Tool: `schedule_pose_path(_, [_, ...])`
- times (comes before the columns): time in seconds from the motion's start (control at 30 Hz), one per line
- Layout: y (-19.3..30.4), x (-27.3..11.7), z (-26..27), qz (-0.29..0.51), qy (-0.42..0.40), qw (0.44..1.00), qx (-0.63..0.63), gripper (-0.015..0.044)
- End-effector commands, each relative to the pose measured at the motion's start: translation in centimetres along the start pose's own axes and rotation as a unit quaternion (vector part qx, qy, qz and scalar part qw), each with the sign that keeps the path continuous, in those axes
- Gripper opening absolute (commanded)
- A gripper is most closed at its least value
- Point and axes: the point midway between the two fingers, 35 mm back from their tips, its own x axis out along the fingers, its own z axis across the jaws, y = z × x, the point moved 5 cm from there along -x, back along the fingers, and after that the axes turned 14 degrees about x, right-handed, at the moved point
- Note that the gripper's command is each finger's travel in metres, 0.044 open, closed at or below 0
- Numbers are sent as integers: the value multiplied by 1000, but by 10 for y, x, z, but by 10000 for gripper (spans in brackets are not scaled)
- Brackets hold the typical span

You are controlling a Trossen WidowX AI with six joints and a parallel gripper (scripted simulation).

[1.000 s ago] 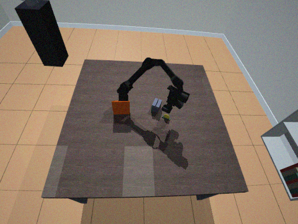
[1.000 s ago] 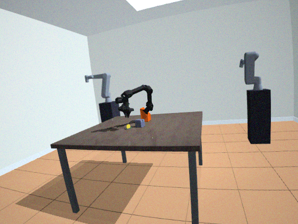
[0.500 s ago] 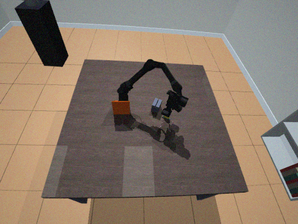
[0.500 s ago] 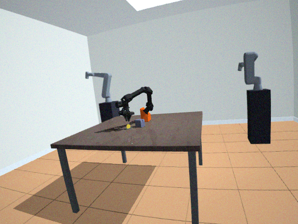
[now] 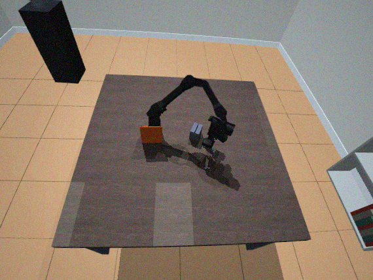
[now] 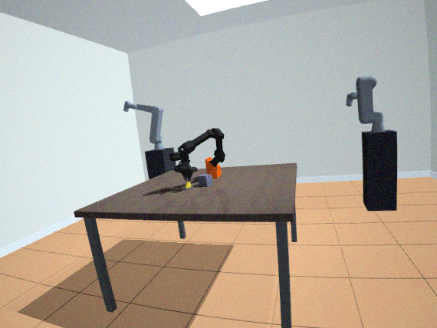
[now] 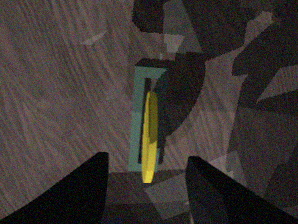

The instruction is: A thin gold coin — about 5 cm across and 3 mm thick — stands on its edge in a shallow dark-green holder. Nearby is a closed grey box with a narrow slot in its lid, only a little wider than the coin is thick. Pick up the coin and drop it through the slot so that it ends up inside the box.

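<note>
The fingers hang released, one on each side of the coin [image 7: 149, 137], because it stands upright in its holder [image 7: 140, 103] for gripping.

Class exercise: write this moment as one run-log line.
phase: approach | gripper: open, above coin | coin: upright in green holder | grey box: closed, beside holder

Open table [image 5: 262, 196] flanks the coin [image 7: 150, 137]; the grey box [image 5: 196, 133] stands close beside.
</note>
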Motion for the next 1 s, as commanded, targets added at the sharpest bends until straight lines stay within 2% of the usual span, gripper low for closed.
schedule_pose_path(0.0, [1, 9, -1, 4, 0, 1000, 4, 161])
schedule_pose_path(0.8, [2, 45, -2, 5, -1, 1000, 4, 161])
schedule_pose_path(0.97, [2, 45, -2, 5, -1, 1000, 4, 29])
